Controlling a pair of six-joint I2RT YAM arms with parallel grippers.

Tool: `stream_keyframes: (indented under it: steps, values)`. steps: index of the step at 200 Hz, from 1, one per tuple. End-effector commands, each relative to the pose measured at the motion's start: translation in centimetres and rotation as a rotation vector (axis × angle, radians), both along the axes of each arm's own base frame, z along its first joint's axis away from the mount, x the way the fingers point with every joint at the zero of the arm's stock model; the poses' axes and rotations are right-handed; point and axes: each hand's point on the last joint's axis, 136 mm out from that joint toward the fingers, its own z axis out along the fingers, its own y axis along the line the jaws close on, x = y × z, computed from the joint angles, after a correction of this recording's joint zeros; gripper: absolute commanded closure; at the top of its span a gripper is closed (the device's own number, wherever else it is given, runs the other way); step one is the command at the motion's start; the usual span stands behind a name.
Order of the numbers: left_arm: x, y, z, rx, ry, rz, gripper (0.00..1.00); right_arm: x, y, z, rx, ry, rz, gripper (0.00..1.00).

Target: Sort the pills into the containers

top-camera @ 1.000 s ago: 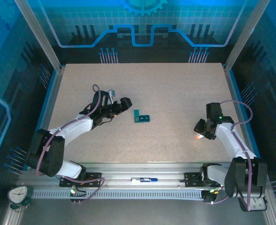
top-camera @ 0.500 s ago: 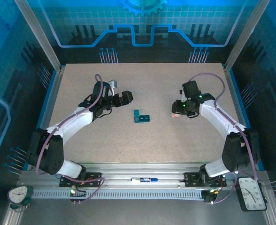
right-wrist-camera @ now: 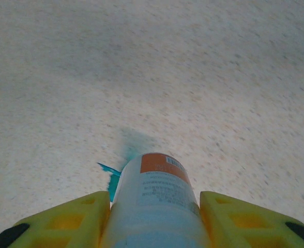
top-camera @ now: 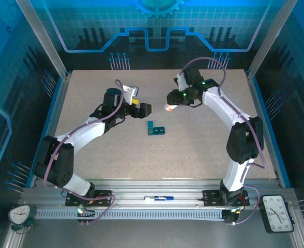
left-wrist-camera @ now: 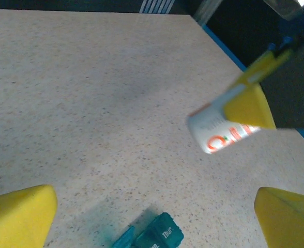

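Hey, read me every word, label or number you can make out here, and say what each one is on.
"Thur": a lid of the teal pill box.
Neighbouring lid: text cut off at the picture's edge, unreadable.
White bottle: orange lettering and fine print, too blurred to read.
Left clock and right clock: numerals too small.

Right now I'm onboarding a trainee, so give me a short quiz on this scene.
1. Fill in: the teal pill box lies on the ___.
2. True or false: the left hand is shut.
3. The right hand grips: A) nothing B) a white bottle C) a spoon.
Key: 1 table; 2 false, it is open; 3 B.
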Motion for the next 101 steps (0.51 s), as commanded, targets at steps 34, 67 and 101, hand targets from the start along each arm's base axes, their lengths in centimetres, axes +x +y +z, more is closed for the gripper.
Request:
stream_keyframes:
  steps: [34,67,101]
  values:
    - [-3.2,-3.2,0.0,0.18,-0.343,-0.153,0.01,-1.6,4.1,3.6,0.136,0.025,0.229,0.61]
    - [-3.6,-3.3,0.1,0.244,-0.432,-0.108,0.01,-3.0,5.4,5.1,0.188,0.029,0.315,0.6]
    - [-3.7,-2.6,1.0,0.238,-0.469,-0.07,0.03,-5.0,6.6,5.0,0.19,0.056,0.388,0.6]
